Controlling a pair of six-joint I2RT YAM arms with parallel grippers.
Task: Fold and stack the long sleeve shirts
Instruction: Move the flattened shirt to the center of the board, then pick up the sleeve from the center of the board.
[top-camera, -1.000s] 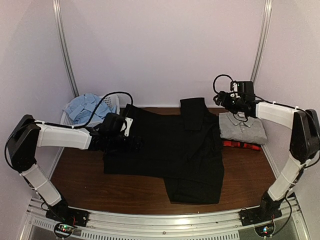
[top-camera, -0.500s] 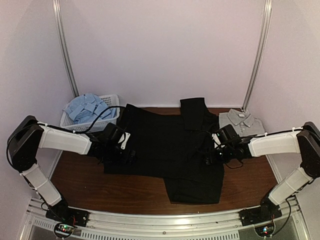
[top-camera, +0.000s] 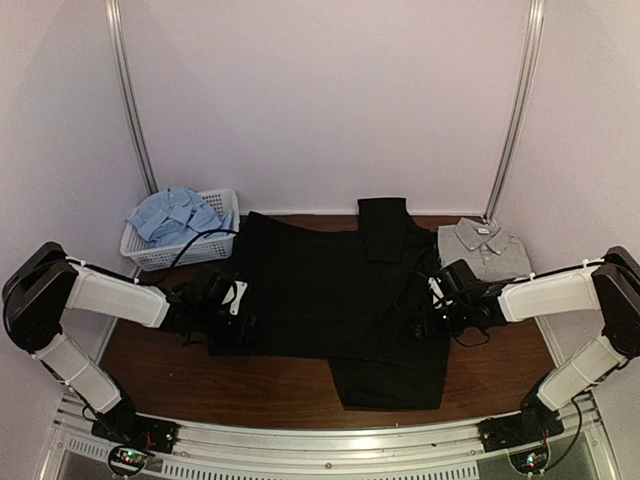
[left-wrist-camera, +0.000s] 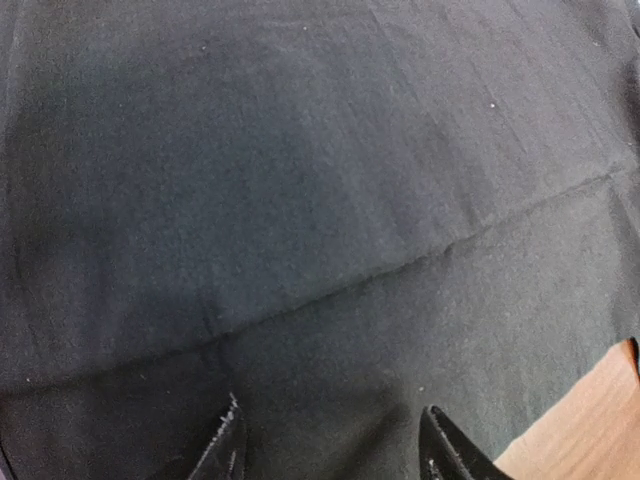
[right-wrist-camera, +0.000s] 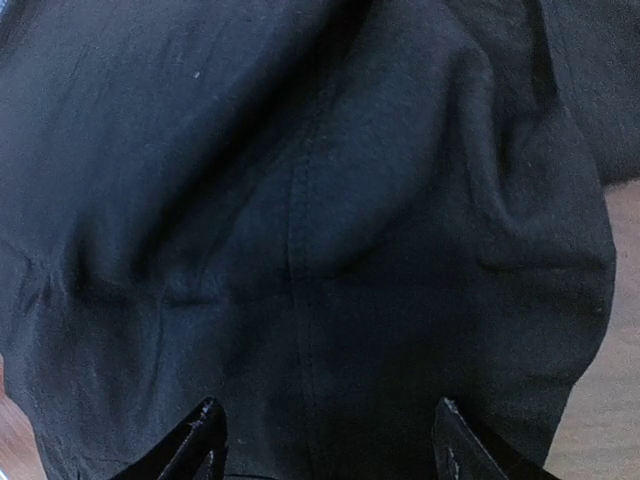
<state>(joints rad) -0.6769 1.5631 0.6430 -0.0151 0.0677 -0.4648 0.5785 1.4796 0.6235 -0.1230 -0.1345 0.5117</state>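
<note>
Wrist cams show only the fingertips, rest cut off; from the top both grippers blur into the black shirt (top-camera: 330, 290), spread flat mid-table (top-camera: 270, 385). Left gripper (left-wrist-camera: 335, 450) sits near its left edge, right gripper (right-wrist-camera: 325, 435) near its right edge. Both have jaws apart, tips on the cloth.

Three collared cloth shirts counted: one plain black shirt (top-camera: 330, 290), one grey shirt (top-camera: 495, 250), one light blue shirt (top-camera: 175, 215). One white plastic mesh basket (top-camera: 190, 252) counted. Two white-and-black robot arms counted: left arm (top-camera: 110, 295), right arm (top-camera: 550, 290). One brown wooden table (top-camera: 270, 385) counted.
</note>
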